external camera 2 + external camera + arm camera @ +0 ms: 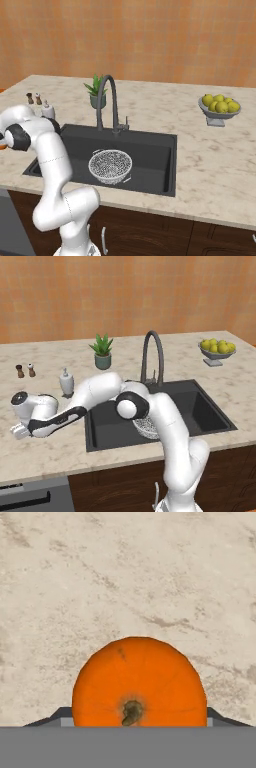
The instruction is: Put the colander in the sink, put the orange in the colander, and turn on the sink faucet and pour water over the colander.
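Hand view: the orange (139, 682) sits on the pale speckled counter (125, 577) directly ahead of the hand, low in the picture, its stem end facing the camera. The two dark fingertips (52, 719) show just outside the fruit's left and right flanks, one on each side. The jaws stand apart around the orange; whether the pads touch its skin cannot be told, so a grip is not confirmed.

Left base view: the arm is folded low and reaches out over the counter on the side of the sink (210, 416) away from the fruit bowl (217, 351). The gripper (18, 431) hangs close above the counter surface, well apart from the sink rim. The colander (146, 427) rests inside the basin, partly behind the arm's elbow, well apart from the hand. The sink faucet (151, 356) stands at the basin's far edge, beyond the arm.

Right base view: the colander (110, 166) stands upright on the sink (160, 150) floor, holding nothing visible, below and forward of the faucet (107, 102) spout. No water shows at the spout. A potted plant (96, 92), a soap dispenser (47, 110) and two small shakers (34, 98) stand on the counter behind the arm. The fruit bowl (219, 110) of yellow-green fruit lies farthest from the hand, past the sink.
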You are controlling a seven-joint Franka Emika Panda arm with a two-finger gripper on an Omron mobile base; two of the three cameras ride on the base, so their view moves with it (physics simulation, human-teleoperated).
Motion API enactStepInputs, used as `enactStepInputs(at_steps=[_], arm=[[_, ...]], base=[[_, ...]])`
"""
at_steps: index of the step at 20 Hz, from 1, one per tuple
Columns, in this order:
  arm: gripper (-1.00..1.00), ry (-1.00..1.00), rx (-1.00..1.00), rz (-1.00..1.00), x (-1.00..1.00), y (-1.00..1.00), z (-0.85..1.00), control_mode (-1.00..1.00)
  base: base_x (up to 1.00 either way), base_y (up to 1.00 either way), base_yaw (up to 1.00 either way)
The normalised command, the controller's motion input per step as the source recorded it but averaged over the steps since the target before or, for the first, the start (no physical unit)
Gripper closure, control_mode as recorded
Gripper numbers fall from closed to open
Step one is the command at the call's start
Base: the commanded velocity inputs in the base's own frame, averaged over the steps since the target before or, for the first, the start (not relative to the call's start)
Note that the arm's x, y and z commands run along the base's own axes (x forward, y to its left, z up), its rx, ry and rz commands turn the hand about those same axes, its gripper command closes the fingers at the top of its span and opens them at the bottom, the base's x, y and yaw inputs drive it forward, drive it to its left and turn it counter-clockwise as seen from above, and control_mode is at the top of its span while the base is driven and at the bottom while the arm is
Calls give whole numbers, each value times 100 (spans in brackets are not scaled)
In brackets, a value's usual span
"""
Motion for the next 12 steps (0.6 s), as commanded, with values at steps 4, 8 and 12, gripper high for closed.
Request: enactStepInputs(at_steps=[4,8,12], arm=[[100,-23,24,-6,-79,-93,31,-100],[100,-1,30,-13,-34,-99,67,-100],[100,10,36,-12,-16,-100,82,-100]], base=[[0,0,0],[0,0,0],[0,0,0]])
